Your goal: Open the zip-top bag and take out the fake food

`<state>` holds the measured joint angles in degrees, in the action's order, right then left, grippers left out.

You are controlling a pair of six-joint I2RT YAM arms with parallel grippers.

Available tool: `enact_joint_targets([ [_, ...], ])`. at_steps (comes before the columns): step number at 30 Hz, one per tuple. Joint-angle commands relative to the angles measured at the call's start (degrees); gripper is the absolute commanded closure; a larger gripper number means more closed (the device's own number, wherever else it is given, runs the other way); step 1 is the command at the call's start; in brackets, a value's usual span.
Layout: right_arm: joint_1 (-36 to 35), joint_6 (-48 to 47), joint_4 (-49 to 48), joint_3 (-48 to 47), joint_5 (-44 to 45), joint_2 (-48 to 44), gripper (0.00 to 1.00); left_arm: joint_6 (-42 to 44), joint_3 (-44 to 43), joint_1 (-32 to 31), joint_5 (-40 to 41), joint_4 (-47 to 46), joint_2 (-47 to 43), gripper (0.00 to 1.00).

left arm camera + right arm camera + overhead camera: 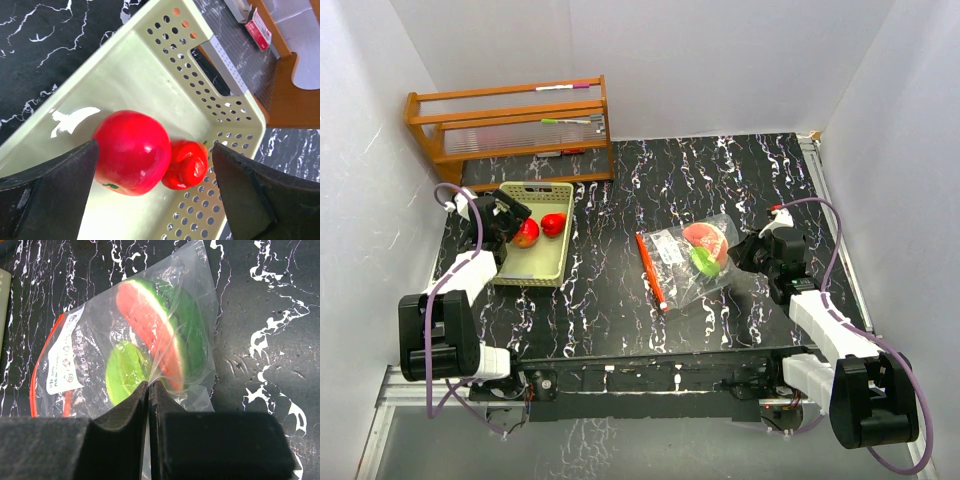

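Note:
The clear zip-top bag (692,260) lies mid-table with its red zip strip (651,270) on the left side. Inside it are a watermelon slice (160,332) and a green piece (125,372); a white label (65,357) shows near the strip. My right gripper (149,385) is shut, pinching a fold of the bag's plastic at its right end (745,252). Two red round fruits (132,150) (186,164) lie in the pale green basket (534,233). My left gripper (155,175) is open above them, fingers either side, holding nothing (508,222).
A wooden rack (510,125) with pens stands at the back left, just behind the basket. White walls enclose the table on the left, back and right. The black marbled tabletop (610,300) lies between basket and bag.

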<state>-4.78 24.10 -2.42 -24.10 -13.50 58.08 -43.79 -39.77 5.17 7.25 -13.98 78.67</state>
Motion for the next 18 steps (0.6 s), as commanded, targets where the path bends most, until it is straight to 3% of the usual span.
enact_joint_targets([
  [1, 0.2, -0.6, -2.3, -0.2, -0.9, -0.8, 0.92, -1.3, 0.1, 0.1, -1.7, -2.0, -2.8, 0.03],
  [8, 0.1, -0.3, -1.9, -0.1, -0.7, -1.3, 0.92, -2.3, 0.2, -1.6, -4.8, -1.1, -7.5, 0.03],
  [13, 0.2, 0.2, -2.2, -1.0, -1.0, -1.1, 0.92, 0.1, -0.3, -13.6, -1.6, 2.2, -12.0, 0.03],
  [18, 0.1, 0.8, -2.4, -0.4, -1.2, -2.1, 0.92, -2.6, 5.0, -25.6, -1.7, -1.5, -15.5, 0.07],
])
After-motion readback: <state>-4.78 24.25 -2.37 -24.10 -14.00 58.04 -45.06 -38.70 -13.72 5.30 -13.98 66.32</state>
